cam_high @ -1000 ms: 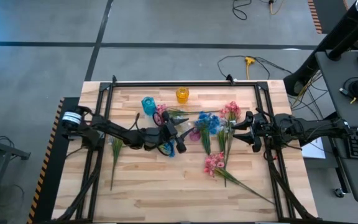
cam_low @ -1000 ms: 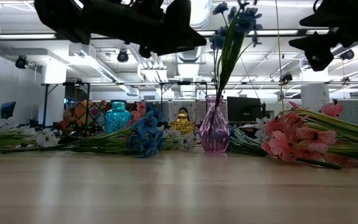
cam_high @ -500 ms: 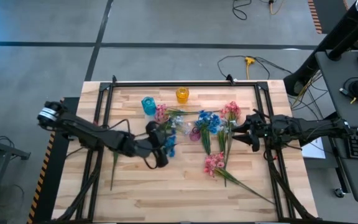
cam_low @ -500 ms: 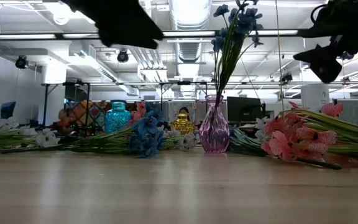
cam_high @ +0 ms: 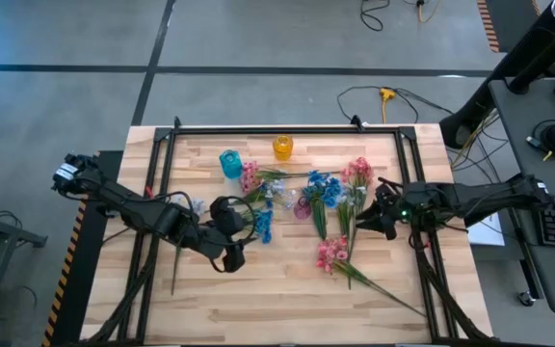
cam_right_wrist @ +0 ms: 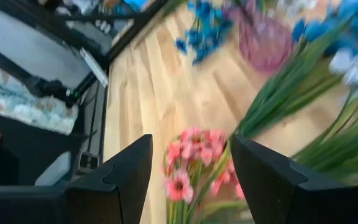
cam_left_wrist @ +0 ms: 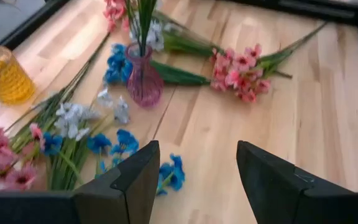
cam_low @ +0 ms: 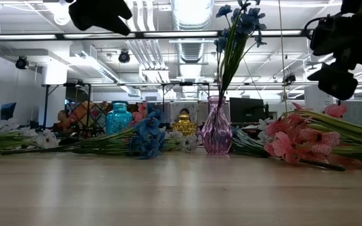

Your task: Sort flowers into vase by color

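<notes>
**Both grippers empty above the scattered flowers**

The wooden table (cam_high: 287, 289) carries three vases and loose flowers. The left gripper (cam_high: 227, 253) hangs over the table's left-centre, its fingers (cam_left_wrist: 135, 180) parted with only bare wood and blooms showing in the gap; it holds nothing. Ahead of these fingers lie blue flowers (cam_left_wrist: 166, 174), and beyond them stands the pink vase (cam_left_wrist: 144, 82) with a blue spray (cam_low: 236, 25) upright in it. The right gripper (cam_high: 376, 214) hovers at the table's right side, fingers (cam_right_wrist: 126, 171) likewise spread and empty. A pink spray (cam_right_wrist: 194, 158) lies on the wood between and just past these fingers, green stems (cam_right_wrist: 291, 99) running off from it. Farther from both grippers, at the table's far edge, stand the teal vase (cam_high: 229, 162) and the amber vase (cam_high: 282, 146). White flowers (cam_left_wrist: 73, 118) lie beside the left fingers, near the pink vase.
</notes>
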